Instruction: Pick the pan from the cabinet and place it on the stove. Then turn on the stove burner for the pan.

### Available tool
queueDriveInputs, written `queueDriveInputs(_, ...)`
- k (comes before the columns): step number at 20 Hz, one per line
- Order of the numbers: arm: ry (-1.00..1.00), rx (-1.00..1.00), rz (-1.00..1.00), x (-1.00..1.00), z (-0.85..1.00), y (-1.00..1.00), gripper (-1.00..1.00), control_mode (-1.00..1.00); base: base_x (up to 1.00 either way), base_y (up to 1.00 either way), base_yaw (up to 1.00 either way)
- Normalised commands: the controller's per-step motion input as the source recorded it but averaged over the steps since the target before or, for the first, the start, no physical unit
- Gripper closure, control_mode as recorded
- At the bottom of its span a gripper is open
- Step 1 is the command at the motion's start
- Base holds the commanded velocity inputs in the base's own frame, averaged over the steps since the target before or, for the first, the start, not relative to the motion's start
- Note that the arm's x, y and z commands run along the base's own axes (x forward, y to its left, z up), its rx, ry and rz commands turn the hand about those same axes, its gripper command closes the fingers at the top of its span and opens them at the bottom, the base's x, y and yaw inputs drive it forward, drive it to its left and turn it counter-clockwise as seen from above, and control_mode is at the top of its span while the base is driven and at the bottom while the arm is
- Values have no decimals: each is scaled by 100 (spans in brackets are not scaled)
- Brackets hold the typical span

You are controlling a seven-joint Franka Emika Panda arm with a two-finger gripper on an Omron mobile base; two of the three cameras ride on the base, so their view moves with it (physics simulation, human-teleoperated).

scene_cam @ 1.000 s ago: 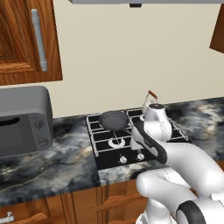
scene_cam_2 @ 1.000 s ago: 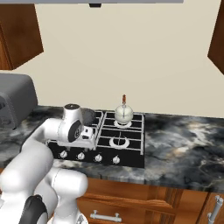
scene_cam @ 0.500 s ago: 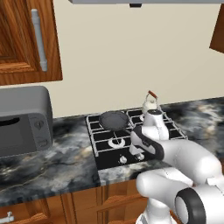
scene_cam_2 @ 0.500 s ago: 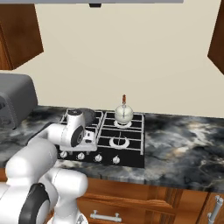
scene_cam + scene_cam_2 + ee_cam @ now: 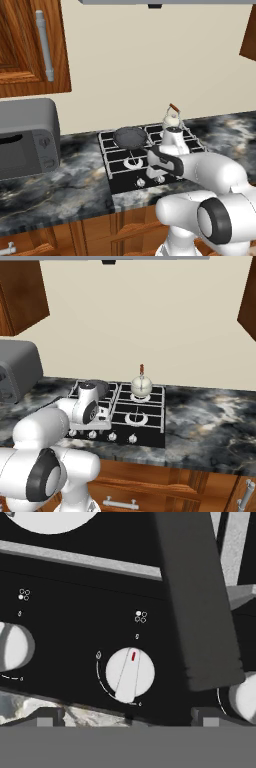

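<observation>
**A:** ok so where's everything at? Starting big: the tabletop (image 5: 60, 185) is dark marble, the stove (image 5: 117, 182) is sunk into it, and the cabinet (image 5: 25, 50) hangs up at the left with its door shut. The pan (image 5: 131, 136) is already on the back left burner, so I'd say the carrying half is done and it's knob time.

**B:** yeah, agreed. The arm is folded low over the front of the stove. In the hand view the gripper (image 5: 127, 724) looks straight down at one knob (image 5: 130, 674), which sits right between the two fingertips (image 5: 47, 717), a bit ahead of them. Jaws are spread wide, nothing in them.

**A:** which way does the knob's ridge run?

**B:** nearly in line with the view's up-down, leaning slightly, red mark at the far end. So the fingers stand either side of the ridge. My guess is it just needs to drop and pinch.

**A:** is it the right knob for the pan's burner though?

**B:** the little dot diagram (image 5: 141, 616) above it has the upper left dot filled. That fits, I think, but it's tiny. The pan handle (image 5: 197, 602) crosses the view as a dark bar, and the neighbour knobs (image 5: 15, 647) are cut off at the edges.
</observation>
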Motion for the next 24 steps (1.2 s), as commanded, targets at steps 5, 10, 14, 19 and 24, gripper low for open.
queueDriveInputs(5, 0, 0, -4, 0, -6, 14, -100, -100, 0, 0, 0)
queueDriveInputs(10, 0, 0, -2, 0, -10, 4, -100, -100, 0, 0, 0)
queueDriveInputs(14, -3, 0, 0, 0, -14, 0, -100, -100, 0, 0, 0)
queueDriveInputs(19, -4, 0, 0, 1, -14, -1, -100, -100, 0, 0, 0)
queueDriveInputs(24, -4, 0, 0, -3, -17, -4, -100, -100, 0, 0, 0)
